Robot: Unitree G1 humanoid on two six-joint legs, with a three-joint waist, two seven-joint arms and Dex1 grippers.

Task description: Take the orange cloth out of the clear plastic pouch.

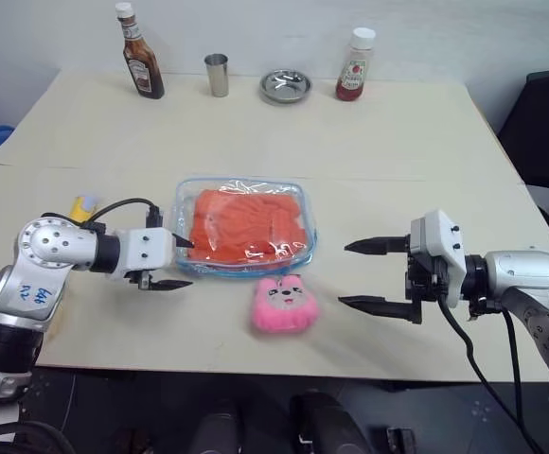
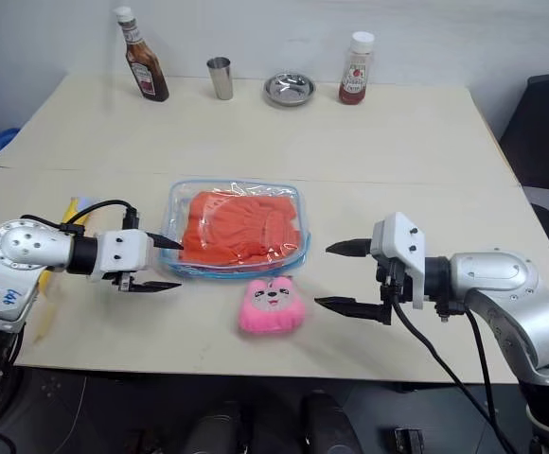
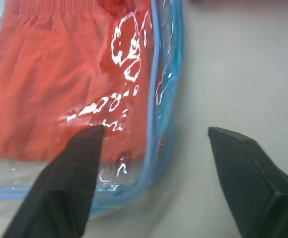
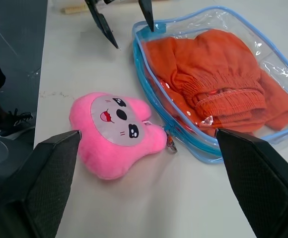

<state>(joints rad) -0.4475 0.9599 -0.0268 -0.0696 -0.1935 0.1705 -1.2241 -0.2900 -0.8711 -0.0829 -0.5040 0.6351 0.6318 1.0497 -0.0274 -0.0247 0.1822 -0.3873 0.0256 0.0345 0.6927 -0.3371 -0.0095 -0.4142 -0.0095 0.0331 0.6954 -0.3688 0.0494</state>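
Both grippers (image 1: pixel 184 263) (image 1: pixel 362 275) flank pouch (image 1: pixel 305 248) (apart).

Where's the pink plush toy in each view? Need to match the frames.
Left eye view: the pink plush toy lies just in front of the clear plastic pouch with blue trim, near the table's front edge.
Right eye view: same place.
Left wrist view: just a sliver at the top edge.
Right wrist view: beside the pouch's zipper corner.
Shared landmark: the pouch's blue trim.

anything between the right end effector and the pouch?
Only bare table between the right end effector and the clear plastic pouch, seen in the right eye view. The pink plush toy sits just nearer, off that line.
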